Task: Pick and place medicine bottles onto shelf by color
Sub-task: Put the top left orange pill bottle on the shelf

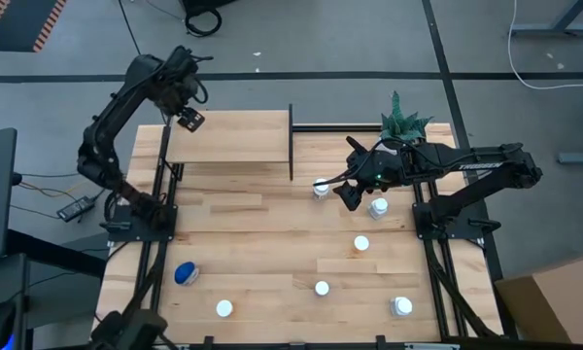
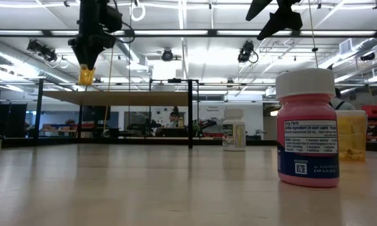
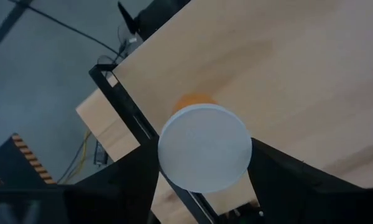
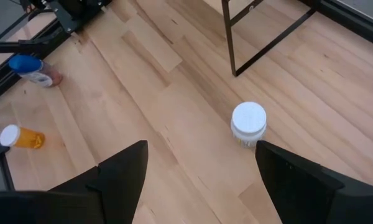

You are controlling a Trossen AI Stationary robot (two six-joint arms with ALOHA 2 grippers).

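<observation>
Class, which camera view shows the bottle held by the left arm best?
The left wrist view: the orange bottle fills the frame between the fingers, above the shelf. The low view shows it small; the high view hides it; the right wrist view misses it.

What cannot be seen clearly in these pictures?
- Left wrist view: the orange bottle in the left gripper shows mostly its white cap; the cap hides the body.
- Low view: the pink bottle partly hides a yellow bottle behind it.
- High view: the bottles' labels are too small to read.

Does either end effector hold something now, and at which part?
The left end effector holds an orange bottle by its sides just below the white cap, above the shelf. The right end effector holds nothing.
</observation>
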